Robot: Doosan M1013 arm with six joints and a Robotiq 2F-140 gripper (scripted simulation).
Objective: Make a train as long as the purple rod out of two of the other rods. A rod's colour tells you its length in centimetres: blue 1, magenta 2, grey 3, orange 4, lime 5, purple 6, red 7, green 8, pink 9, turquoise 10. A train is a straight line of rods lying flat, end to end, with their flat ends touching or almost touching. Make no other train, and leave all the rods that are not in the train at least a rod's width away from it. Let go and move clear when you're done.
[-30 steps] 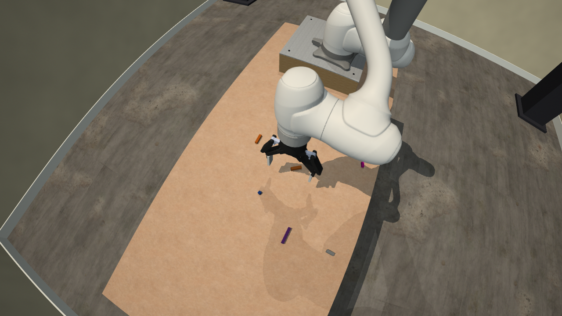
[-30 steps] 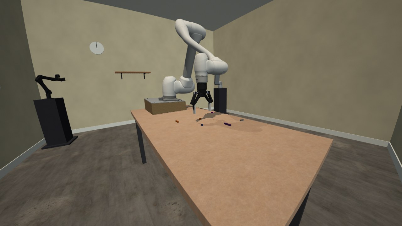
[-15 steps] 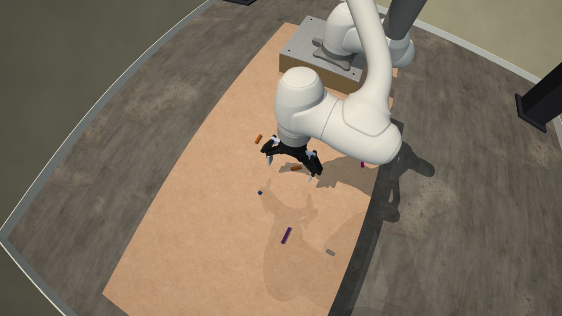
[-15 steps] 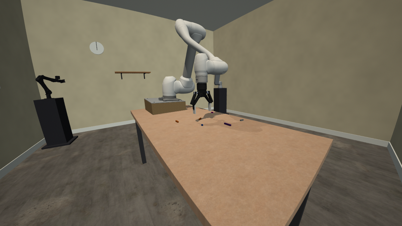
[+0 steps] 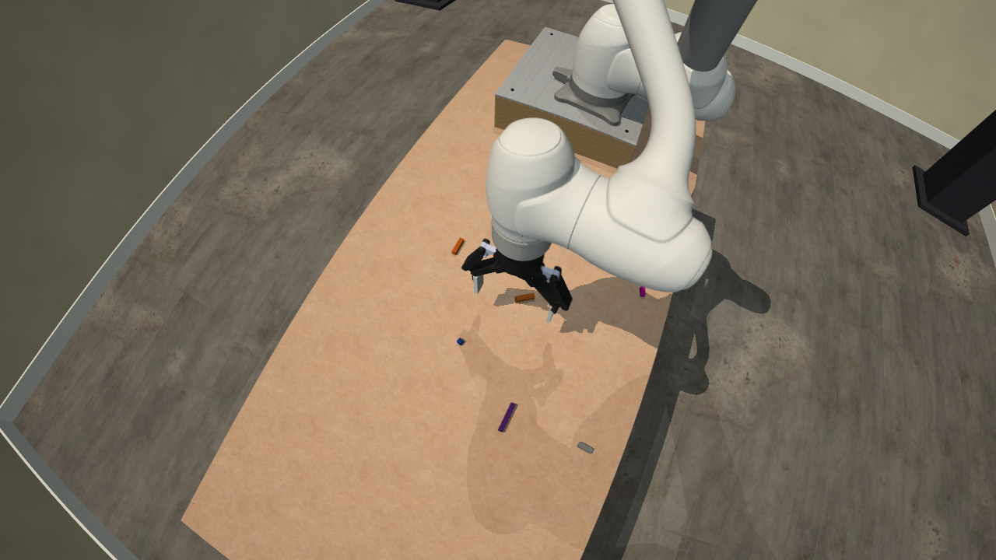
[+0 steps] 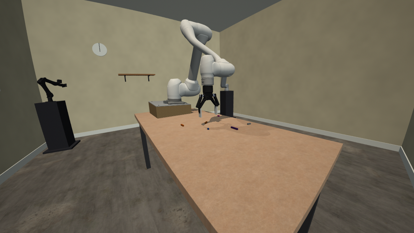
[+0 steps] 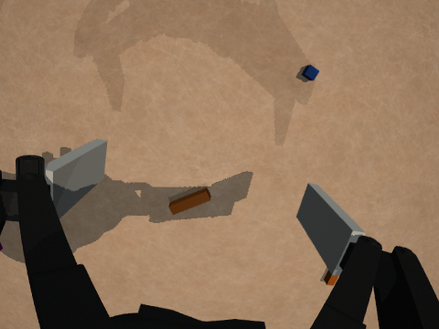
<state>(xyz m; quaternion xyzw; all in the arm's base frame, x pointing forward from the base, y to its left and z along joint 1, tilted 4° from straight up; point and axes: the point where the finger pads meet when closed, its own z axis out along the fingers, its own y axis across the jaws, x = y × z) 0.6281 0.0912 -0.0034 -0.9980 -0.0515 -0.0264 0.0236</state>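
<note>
While your Robotiq gripper (image 5: 513,300) (image 6: 208,112) (image 7: 206,181) hovers wide open, you have the purple rod (image 5: 507,417) (image 6: 234,127) lying between the grey rod (image 5: 585,447) (image 6: 248,123) and the blue rod (image 5: 460,341) (image 6: 208,128) (image 7: 310,72), touching neither.

Soft, dim light throws overlapping arm shadows across the table (image 5: 362,362) (image 6: 245,173) (image 7: 219,283); the top view seems bowed at its edges.
</note>
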